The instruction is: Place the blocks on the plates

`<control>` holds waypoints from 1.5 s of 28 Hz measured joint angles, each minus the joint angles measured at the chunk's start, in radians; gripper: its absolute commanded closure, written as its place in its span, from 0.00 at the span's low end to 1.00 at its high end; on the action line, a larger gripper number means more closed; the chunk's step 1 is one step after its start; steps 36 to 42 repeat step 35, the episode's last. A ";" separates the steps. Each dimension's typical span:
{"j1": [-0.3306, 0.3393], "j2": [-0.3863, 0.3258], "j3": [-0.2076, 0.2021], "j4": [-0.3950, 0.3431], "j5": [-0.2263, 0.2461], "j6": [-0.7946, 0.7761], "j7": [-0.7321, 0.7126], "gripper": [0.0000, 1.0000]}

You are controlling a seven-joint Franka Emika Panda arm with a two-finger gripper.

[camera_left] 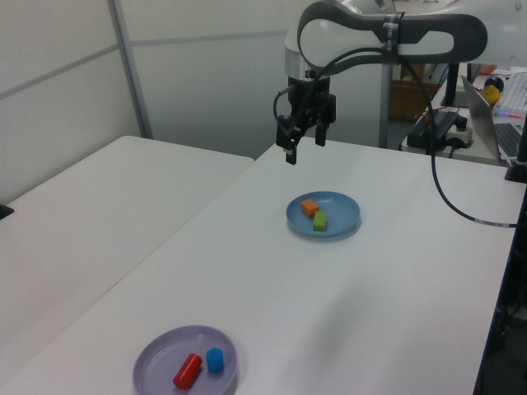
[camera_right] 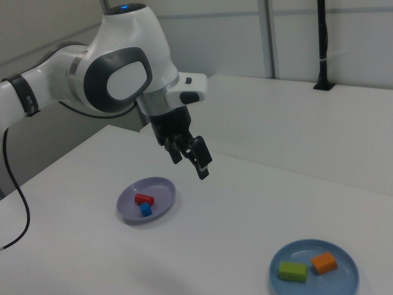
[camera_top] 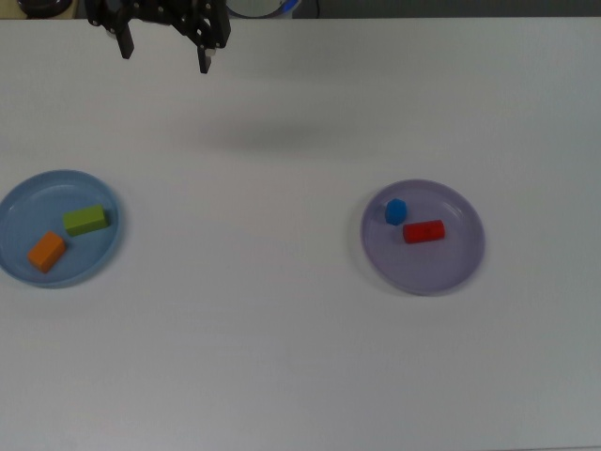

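The light blue plate [camera_top: 19, 207] [camera_left: 342, 212] [camera_right: 344, 279] carries the green block [camera_top: 85, 220] [camera_left: 319, 220] [camera_right: 292, 271] and the orange block [camera_top: 46, 251] [camera_left: 310, 207] [camera_right: 324, 262]. On the lavender plate [camera_top: 441, 268] [camera_left: 160, 358] [camera_right: 161, 192] lie the red block [camera_top: 423, 231] [camera_left: 188, 370] [camera_right: 144, 199] and the blue cube [camera_top: 395, 211] [camera_left: 215, 360] [camera_right: 145, 210]. My gripper [camera_top: 163, 54] [camera_left: 303, 149] [camera_right: 190, 162] hangs open and empty high above the table near the top view's upper left edge, away from both plates.
The white table [camera_top: 282, 357] spreads around both plates. A second white table [camera_left: 90, 206] stands at the left view's left. Behind the arm, a desk with a laptop and cables [camera_left: 494, 115] sits at the left view's right.
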 measured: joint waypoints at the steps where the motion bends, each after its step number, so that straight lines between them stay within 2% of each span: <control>1: 0.004 0.000 -0.001 0.000 0.000 0.000 0.000 0.00; 7: 0.045 0.000 -0.038 -0.001 0.000 0.000 0.000 0.00; 12: 0.052 0.000 -0.045 -0.001 0.003 0.000 0.000 0.00; 19: 0.055 0.000 -0.046 0.005 0.073 0.003 -0.002 0.00; 22: 0.063 0.000 -0.036 0.010 0.082 0.009 -0.005 0.00; 26: 0.074 0.000 0.007 0.016 0.083 0.018 -0.005 0.00; 29: 0.090 -0.001 0.020 0.030 0.083 0.019 -0.004 0.00; 42: 0.102 -0.004 0.021 0.049 0.083 0.019 -0.004 0.00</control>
